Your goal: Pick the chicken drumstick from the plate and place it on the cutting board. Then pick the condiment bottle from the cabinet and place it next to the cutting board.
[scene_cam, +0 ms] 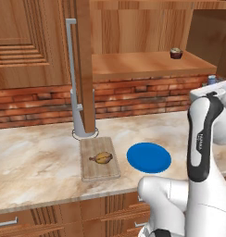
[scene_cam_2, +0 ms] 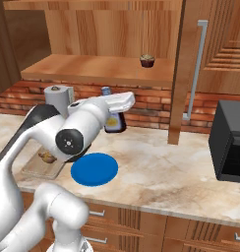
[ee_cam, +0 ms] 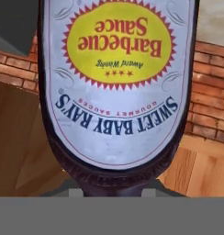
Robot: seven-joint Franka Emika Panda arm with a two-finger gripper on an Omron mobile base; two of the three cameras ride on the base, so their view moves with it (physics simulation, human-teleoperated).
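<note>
The claw (scene_cam_2: 113, 114) is clamped on the bottle (scene_cam_2: 113, 122), held above the counter (scene_cam_2: 156, 162) right of the plate (scene_cam_2: 94, 169). The drumstick (scene_cam: 103, 158) lies on the board (scene_cam: 99, 171). Risk, I judge: the bottle slips or tips when set down, or lands far from the board.

Marble worktop (scene_cam: 36, 162) backed by a red brick wall (scene_cam: 36, 104). Dark cupcake (scene_cam_2: 147, 60) on the shelf. Paper towel roll (scene_cam_2: 57, 98) upright at left. Black appliance (scene_cam_2: 231, 142) at right.
</note>
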